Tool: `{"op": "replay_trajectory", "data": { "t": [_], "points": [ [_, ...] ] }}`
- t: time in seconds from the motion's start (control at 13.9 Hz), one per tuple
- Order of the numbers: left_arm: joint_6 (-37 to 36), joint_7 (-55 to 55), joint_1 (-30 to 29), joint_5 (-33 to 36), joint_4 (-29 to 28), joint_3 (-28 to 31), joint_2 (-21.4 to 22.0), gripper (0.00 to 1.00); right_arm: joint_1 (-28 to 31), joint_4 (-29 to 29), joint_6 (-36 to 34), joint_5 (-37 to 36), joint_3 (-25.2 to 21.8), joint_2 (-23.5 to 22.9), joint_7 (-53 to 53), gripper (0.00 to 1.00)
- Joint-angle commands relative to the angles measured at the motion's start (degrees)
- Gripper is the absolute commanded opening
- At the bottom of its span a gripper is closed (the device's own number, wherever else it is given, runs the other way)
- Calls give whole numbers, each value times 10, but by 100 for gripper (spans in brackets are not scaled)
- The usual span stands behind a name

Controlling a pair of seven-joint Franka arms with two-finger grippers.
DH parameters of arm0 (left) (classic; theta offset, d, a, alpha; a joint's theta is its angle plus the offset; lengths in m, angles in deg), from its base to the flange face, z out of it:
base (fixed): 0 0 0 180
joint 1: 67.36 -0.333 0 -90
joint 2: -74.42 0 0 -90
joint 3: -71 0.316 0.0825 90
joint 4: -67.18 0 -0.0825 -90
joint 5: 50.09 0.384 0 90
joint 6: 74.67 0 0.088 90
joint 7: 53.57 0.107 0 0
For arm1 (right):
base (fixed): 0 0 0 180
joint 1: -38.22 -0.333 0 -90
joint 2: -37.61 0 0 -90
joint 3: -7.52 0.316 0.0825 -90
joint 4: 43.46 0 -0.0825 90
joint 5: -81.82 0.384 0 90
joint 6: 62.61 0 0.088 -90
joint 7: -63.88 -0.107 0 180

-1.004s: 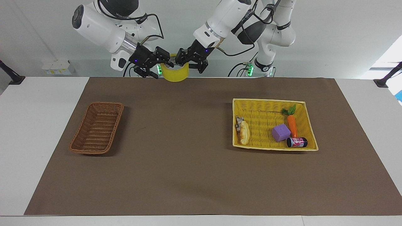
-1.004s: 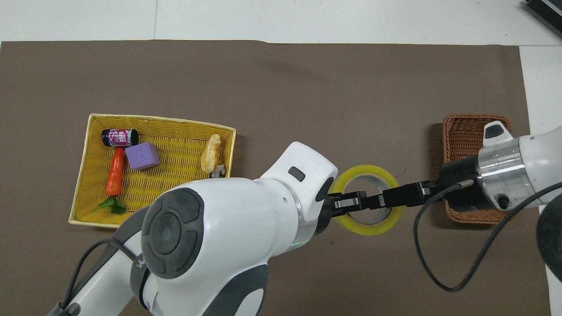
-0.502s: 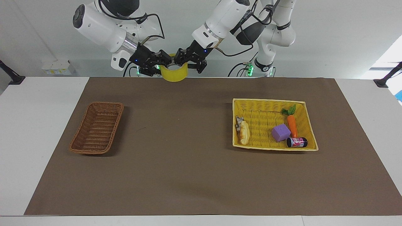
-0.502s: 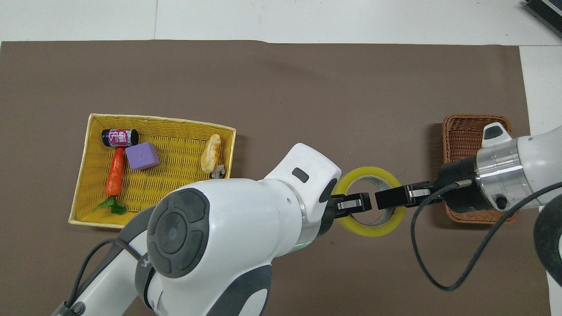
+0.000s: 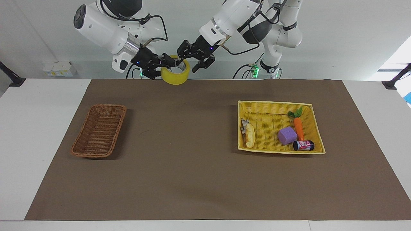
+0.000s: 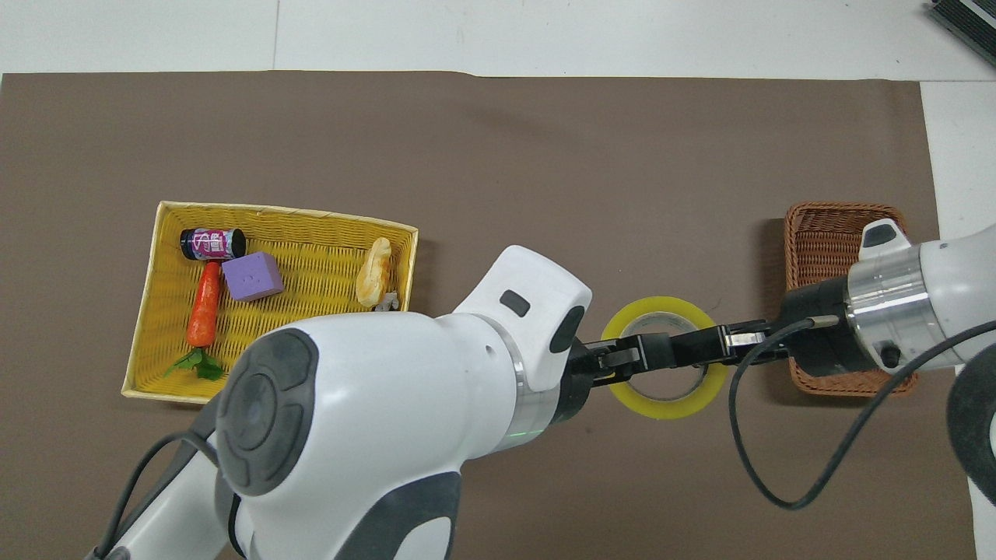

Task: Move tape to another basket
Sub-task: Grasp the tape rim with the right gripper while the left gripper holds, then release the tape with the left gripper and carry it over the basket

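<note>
Mid-air handover, receiving side just secured. Right gripper (image 5: 164,63) pinching the wall of the tape (image 5: 175,74), jaws pressed onto the roll's rim, high over the brown mat (image 5: 192,179) between the two baskets. Left gripper (image 5: 192,60) just above the roll on its other rim, jaws spread and no longer clamping. Brown wicker basket (image 5: 100,131) empty, at the right arm's end of the bench; yellow basket (image 5: 313,128) toward the left arm's end, holding a purple cube (image 5: 287,135), carrot (image 5: 299,127) and other bits. Next, by judgement: clear the left gripper away, then carry the roll over the wicker basket, lower and release.
</note>
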Motion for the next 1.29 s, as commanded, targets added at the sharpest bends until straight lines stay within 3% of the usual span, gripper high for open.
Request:
{"op": "replay_trajectory", "data": {
  "t": [0.0, 0.22, 0.43, 0.72, 0.79, 0.93, 1.08, 1.22],
  "points": [
    [-55, 5, -17, -17, -1, 8, 27, 100, 5, 3, -5, -2, 2, 9, -9, 0],
    [-80, 3, -51, -11, -2, 7, 28, 100, 6, 0, -4, -2, 1, 8, -9, 0],
    [-89, 3, -94, 45, -2, 7, 24, 100, 39, -14, -13, -2, -3, 9, -5, 0],
    [-125, 50, -161, 85, -3, 7, 21, 100, 141, -32, -48, -2, -7, 9, 3, 0],
    [-141, 65, -182, 90, -2, 7, 20, 100, 166, -33, -36, -14, -8, 8, 7, 0],
    [-162, 71, -201, 145, -2, 7, 20, 100, 167, -31, 25, -118, -6, 2, -1, 0],
    [-179, 76, -211, 212, 0, 8, 21, 100, 186, -32, 51, -133, -8, -25, 2, 0],
    [-196, 93, -224, 219, 0, 8, 21, 100, 226, -33, 75, -132, -10, -59, 57, 0]
  ]
}}
